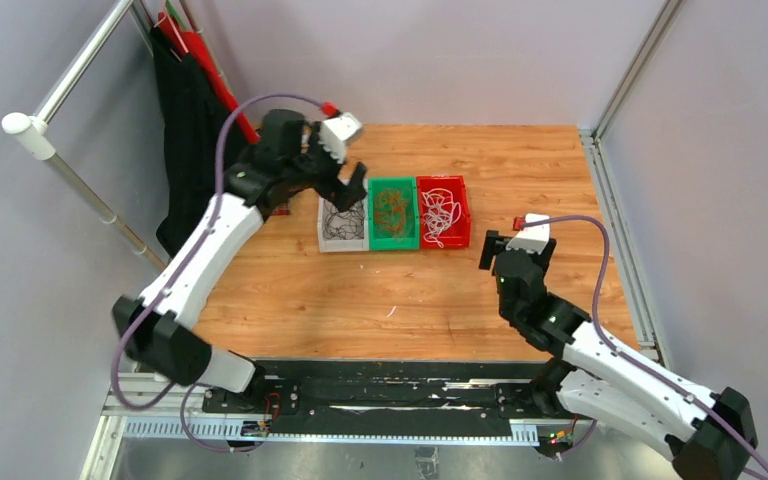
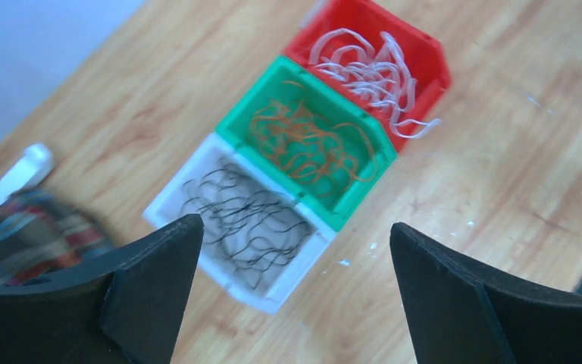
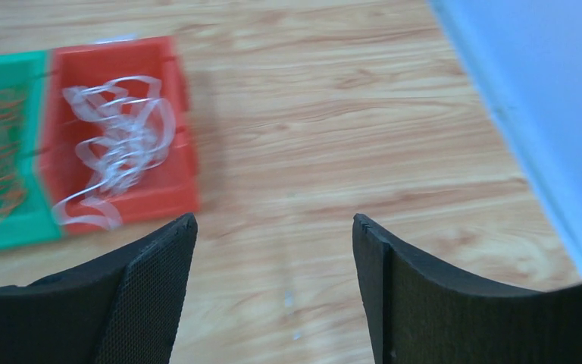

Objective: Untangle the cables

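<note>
**The cables [image 1: 395, 212] sit sorted by colour in three bins, and we hold nothing.**

Black strands [image 2: 246, 220] fill the white bin [image 2: 280, 292], orange strands [image 2: 311, 144] the green bin [image 2: 348, 206] and white strands [image 2: 367, 72] the red bin [image 2: 436, 72], with one loop drooping over its wall. The bins touch in a row mid-worktop [image 1: 520, 300]. Our left fingers [image 2: 151, 280] hang wide open and empty above the black strands. Our right fingers [image 3: 151, 288], also open and empty, wait well off to the right. The sorting looks nearly done, so we should rise straight up and check that no strand clings.
</note>
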